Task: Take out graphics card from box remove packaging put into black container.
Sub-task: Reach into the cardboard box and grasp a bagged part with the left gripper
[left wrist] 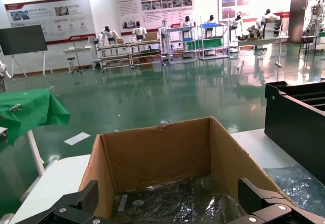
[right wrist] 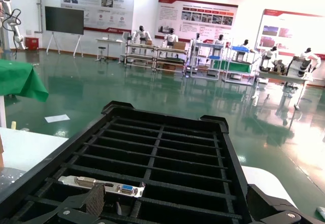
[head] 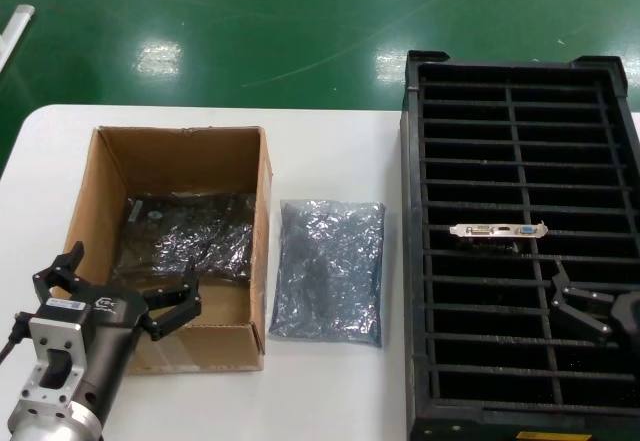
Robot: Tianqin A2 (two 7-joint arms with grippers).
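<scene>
Two antistatic bags are in view. One, the packaging [head: 185, 236], lies on the floor of the box [head: 105, 186] and still wraps a dark card-shaped thing; the second bag [head: 330, 271] lies flat on the white bench [head: 330, 381], just right of the box and between it and the black container [head: 420, 261]. There is one box and one container.

Only one bare graphics card [head: 500, 230] shows: it stands in a slot of the container's left column, about midway from far to near, with its long silver bracket on top. The bracket carries several ports in a row, one of them blue. From the right wrist view the same card [right wrist: 101, 185] sits in a near slot, with bracket and blue port plain to see.

The box is brown corrugated cardboard, open at the top, with rough edges. The container is black, with thin ribs dividing it into two columns of narrow slots.

The left gripper [head: 118, 296] hovers over the near end of the box, jaws spread wide and holding nothing. The right gripper [head: 585, 311] hangs over the near right part of the container, jaws parted and empty.
</scene>
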